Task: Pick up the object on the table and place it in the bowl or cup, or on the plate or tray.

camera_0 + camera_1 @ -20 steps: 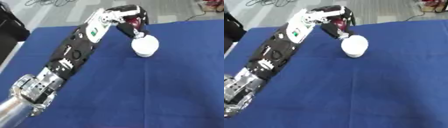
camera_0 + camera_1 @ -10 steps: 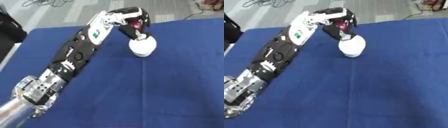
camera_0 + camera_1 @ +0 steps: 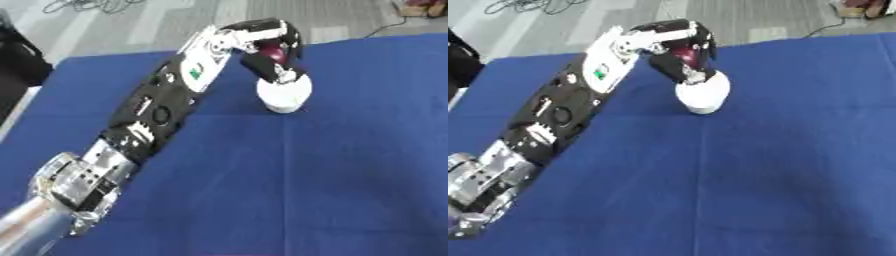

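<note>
Two steps left, I'd judge: lower and release. Left robot hand [image 3: 278, 50] has its fingers curled round a dark red object [image 3: 273, 49], so the pick is done. White cup [image 3: 284, 93] sits directly below the robot hand on the blue tabletop [image 3: 350, 165], fingertips at its rim. Right robot hand not in view.

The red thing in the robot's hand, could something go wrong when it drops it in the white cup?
Maybe. The left hand holds the red thing right above the white cup, with its fingers down at the rim. Two risks: the fingers could bump the cup and tip it on the blue cloth. Or the red thing could hit the rim, bounce out and roll away. I can't tell how well it is lined up.
</note>
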`<control>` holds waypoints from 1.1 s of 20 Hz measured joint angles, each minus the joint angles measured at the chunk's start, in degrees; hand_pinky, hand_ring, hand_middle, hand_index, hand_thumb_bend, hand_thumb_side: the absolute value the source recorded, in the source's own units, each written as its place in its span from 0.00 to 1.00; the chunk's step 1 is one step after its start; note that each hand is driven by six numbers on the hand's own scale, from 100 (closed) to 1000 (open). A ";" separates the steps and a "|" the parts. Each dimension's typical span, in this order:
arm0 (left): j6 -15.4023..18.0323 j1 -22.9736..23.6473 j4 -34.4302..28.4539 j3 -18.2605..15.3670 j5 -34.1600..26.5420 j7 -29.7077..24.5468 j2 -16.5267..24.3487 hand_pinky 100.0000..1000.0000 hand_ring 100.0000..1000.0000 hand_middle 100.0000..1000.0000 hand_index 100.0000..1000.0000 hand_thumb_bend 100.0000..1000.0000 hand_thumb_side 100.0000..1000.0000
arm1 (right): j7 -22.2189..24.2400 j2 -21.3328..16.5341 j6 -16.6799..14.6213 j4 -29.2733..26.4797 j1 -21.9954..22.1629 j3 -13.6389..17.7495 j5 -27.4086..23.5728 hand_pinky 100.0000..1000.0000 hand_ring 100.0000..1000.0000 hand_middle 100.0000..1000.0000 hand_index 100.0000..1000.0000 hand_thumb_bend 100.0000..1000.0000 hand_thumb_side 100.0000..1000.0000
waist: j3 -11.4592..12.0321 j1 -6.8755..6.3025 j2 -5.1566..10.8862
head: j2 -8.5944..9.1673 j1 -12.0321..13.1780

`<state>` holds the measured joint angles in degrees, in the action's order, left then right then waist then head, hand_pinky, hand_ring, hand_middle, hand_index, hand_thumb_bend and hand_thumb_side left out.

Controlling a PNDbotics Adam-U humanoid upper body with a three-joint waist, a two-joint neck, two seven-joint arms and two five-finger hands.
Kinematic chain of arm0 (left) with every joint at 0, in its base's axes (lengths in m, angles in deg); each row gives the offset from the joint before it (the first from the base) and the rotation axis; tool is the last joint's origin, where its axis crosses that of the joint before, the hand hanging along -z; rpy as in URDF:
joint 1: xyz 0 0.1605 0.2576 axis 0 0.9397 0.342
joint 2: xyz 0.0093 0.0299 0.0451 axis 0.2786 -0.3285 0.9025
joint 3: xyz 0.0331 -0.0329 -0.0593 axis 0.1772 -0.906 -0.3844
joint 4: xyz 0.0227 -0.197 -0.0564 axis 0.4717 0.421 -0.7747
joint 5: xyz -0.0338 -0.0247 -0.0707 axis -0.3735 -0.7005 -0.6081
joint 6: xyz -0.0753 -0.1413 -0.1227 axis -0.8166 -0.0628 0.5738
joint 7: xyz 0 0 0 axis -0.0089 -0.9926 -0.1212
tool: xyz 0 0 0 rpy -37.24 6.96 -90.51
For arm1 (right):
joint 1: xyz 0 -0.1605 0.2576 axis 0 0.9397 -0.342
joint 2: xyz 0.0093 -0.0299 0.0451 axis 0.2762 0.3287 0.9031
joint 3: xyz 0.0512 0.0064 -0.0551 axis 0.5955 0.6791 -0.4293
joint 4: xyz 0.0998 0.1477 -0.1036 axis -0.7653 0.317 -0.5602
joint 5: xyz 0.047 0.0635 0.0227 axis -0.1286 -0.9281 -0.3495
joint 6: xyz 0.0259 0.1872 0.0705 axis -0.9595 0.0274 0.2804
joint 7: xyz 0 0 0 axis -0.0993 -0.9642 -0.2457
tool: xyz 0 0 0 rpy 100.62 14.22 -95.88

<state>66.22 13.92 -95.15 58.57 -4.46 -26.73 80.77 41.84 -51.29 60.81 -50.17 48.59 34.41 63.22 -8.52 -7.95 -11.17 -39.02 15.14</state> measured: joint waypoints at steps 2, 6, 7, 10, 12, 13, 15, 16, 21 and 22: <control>0.14 0.21 0.22 0.05 0.00 0.18 -0.34 0.00 0.14 0.35 0.35 0.00 0.39 | 0.00 0.01 0.00 0.00 0.00 0.00 0.00 0.41 0.67 0.71 0.78 0.00 1.00 | -0.05 -0.01 -0.02 | 0.00 0.00; 0.29 0.22 0.88 0.12 0.01 0.59 -0.35 0.00 0.14 0.35 0.35 0.00 0.40 | 0.01 0.06 0.00 -0.01 -0.18 0.00 -0.04 0.41 0.67 0.71 0.78 0.00 1.00 | -0.31 -0.05 -0.11 | 0.05 0.01; 0.32 0.23 1.15 0.11 0.02 0.76 -0.36 0.00 0.13 0.35 0.35 0.00 0.41 | 0.01 0.11 -0.01 -0.02 -0.39 0.00 -0.10 0.41 0.67 0.71 0.78 0.00 1.00 | -0.45 -0.05 -0.20 | 0.07 0.02; 0.50 0.27 2.31 -0.25 0.10 1.81 -0.78 0.00 0.14 0.35 0.35 0.00 0.41 | 0.03 0.41 0.00 -0.05 -0.52 -0.01 -0.22 0.41 0.67 0.71 0.78 0.00 1.00 | -0.79 -0.18 -0.57 | 0.57 0.15; 0.69 0.30 3.15 -0.55 0.51 2.66 -0.83 0.00 0.14 0.35 0.35 0.00 0.41 | 0.04 0.48 0.00 -0.06 -0.59 -0.01 -0.29 0.41 0.67 0.71 0.78 0.00 1.00 | -1.10 -0.34 -0.76 | 0.96 0.54; 0.80 0.34 3.58 -0.77 0.72 3.09 -0.83 0.00 0.14 0.35 0.35 0.00 0.41 | 0.05 0.48 0.01 -0.08 -0.74 -0.01 -0.34 0.41 0.67 0.71 0.78 0.00 1.00 | -1.22 -0.37 -0.83 | 1.07 0.58; 1.05 0.34 4.41 -1.16 1.23 3.94 -0.83 0.00 0.14 0.35 0.35 0.00 0.41 | 0.07 0.49 0.01 -0.24 -0.97 -0.02 -0.36 0.41 0.67 0.71 0.78 0.00 1.00 | -1.39 -0.39 -1.08 | 1.30 0.62; 1.18 0.34 4.81 -1.38 1.53 4.34 -0.83 0.00 0.14 0.35 0.35 0.00 0.41 | 0.11 0.50 0.05 -0.33 -0.97 -0.02 -0.36 0.41 0.67 0.71 0.78 0.00 1.00 | -1.49 -0.40 -1.19 | 1.50 0.74; 1.89 0.30 6.42 -2.29 2.62 6.29 -0.83 0.00 0.14 0.35 0.36 0.00 0.41 | 0.38 0.54 0.14 -0.40 -1.32 -0.11 -0.43 0.41 0.67 0.71 0.78 0.00 1.00 | -2.08 -0.72 -1.79 | 2.02 1.28; 2.04 0.29 6.71 -2.41 2.84 6.55 -0.83 0.00 0.14 0.35 0.36 0.00 0.41 | 0.40 0.55 0.13 -0.40 -1.44 -0.15 -0.44 0.41 0.67 0.71 0.78 0.00 1.00 | -2.14 -0.75 -1.85 | 2.03 1.39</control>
<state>68.26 14.21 -88.45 56.17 -1.61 -20.18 79.94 42.25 -50.74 60.94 -50.57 47.15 34.25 62.78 -10.66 -8.69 -13.02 -36.99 16.53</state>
